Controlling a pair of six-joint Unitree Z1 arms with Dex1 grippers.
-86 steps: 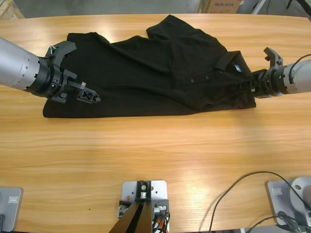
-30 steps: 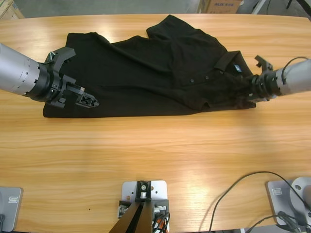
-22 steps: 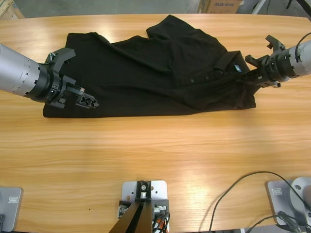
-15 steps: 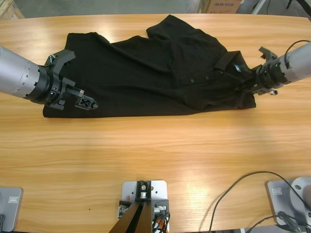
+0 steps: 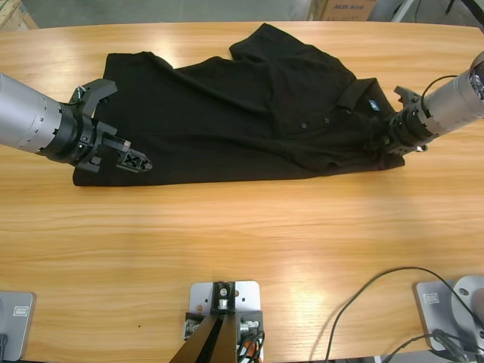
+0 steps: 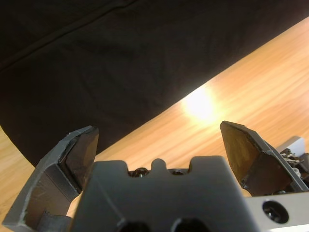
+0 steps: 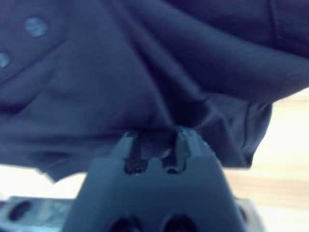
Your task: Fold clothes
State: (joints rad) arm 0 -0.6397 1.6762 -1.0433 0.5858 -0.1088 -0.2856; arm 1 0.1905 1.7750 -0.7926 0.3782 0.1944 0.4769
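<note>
Now the right gripper [image 5: 392,136] has clamped onto the shirt [image 5: 249,113] near its collar, while the left gripper [image 5: 121,155], jaws wide, has backed off the hem.

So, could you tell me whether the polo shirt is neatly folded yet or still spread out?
Spread out: the polo shirt lies rumpled across the table, collar showing, with no tidy fold.
</note>
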